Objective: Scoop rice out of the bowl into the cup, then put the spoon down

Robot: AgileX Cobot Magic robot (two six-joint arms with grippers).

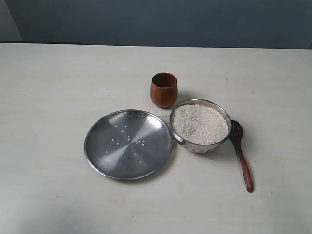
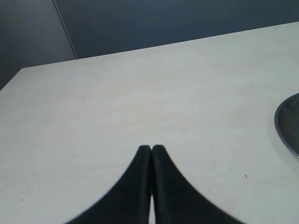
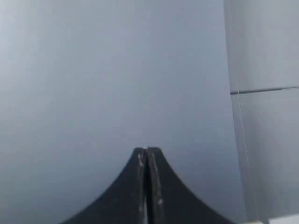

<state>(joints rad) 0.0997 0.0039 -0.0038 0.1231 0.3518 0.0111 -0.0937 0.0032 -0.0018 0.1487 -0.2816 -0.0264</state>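
Note:
In the exterior view a shiny steel bowl (image 1: 200,144) stands right of centre, heaped with white rice (image 1: 200,124). Just behind it stands the small reddish-brown wooden cup (image 1: 163,89). The dark wooden spoon (image 1: 241,153) lies flat on the table to the right of the bowl, head beside the rim, handle pointing toward the front. Neither arm shows in the exterior view. My left gripper (image 2: 151,148) is shut with nothing in it, over bare table. My right gripper (image 3: 147,150) is shut and empty, facing a grey wall.
A wide flat steel plate (image 1: 128,144) with a few stray grains lies left of the bowl, touching it; its edge (image 2: 286,125) shows in the left wrist view. The pale table (image 1: 58,97) ends at a dark blue-grey wall behind.

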